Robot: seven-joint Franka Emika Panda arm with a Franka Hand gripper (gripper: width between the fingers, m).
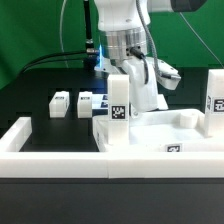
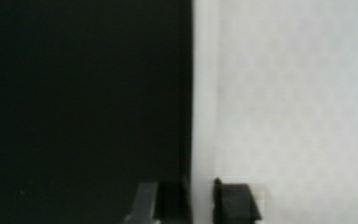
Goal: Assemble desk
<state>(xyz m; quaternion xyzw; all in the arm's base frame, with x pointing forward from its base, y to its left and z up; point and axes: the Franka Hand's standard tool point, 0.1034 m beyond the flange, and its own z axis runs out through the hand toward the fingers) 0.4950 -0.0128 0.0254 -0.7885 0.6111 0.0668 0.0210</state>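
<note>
Wrist view: you see the gripper (image 2: 197,203) with its fingertips drawn together and a white edge between them; it is clamped there.
Edge line: the border of a white surface (image 2: 291,100) runs straight away from the fingertips, dark table on one side, white on the other. You cannot tell from here which desk part it is.
Exterior view: the tabletop (image 1: 160,128) lies flat behind the border wall (image 1: 55,147), and an upright leg post (image 1: 118,95) stands at its corner on the exterior view's left.
Key relation: the arm comes down just behind that post, toward the exterior view's right; the fingertips are hidden there.
Long axis: the post's is vertical, in line with the fingers.
Other legs: a second post (image 1: 213,95) stands well apart on the exterior view's right.
Judgement: the rim is already grasped; expect to move the tabletop next.
</note>
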